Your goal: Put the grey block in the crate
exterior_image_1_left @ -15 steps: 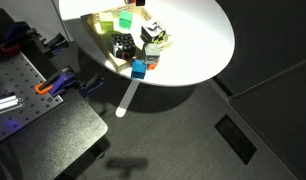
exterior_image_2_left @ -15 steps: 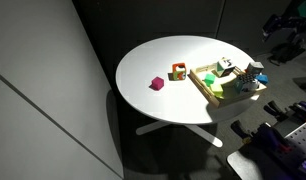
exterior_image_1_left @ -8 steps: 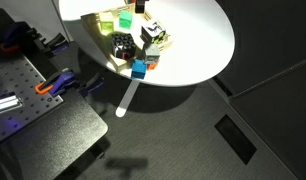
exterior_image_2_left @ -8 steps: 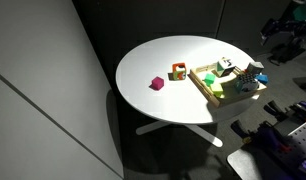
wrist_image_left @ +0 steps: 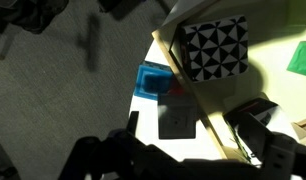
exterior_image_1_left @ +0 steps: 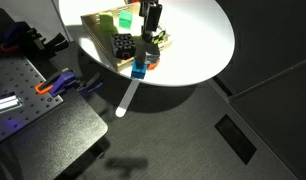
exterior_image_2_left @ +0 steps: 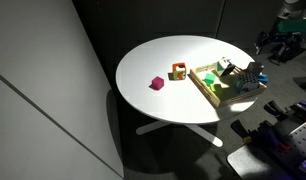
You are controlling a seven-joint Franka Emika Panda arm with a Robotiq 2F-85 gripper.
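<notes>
The grey block (wrist_image_left: 177,117) lies in shadow on a red-orange block, just outside the rim of the pale wooden crate (wrist_image_left: 198,95), next to the blue cube (wrist_image_left: 155,82). In an exterior view the grey block (exterior_image_1_left: 150,52) sits near the table's edge, above the blue cube (exterior_image_1_left: 139,70). My gripper (wrist_image_left: 193,130) is open and empty, with a dark finger on each side of the grey block. It hangs over the block (exterior_image_1_left: 149,38). The crate (exterior_image_1_left: 98,22) holds the spotted cube (exterior_image_1_left: 123,45) and a green block (exterior_image_1_left: 123,18).
The round white table (exterior_image_2_left: 153,60) carries a pink block (exterior_image_2_left: 156,84) and a small red-orange object (exterior_image_2_left: 179,72) beside the crate (exterior_image_2_left: 206,86). The blocks sit close to the table's edge, with dark floor below. Clamps and equipment stand at the side (exterior_image_1_left: 48,85).
My gripper has come down into view over the grey block near the table's edge. The blocks and the crate have not moved.
</notes>
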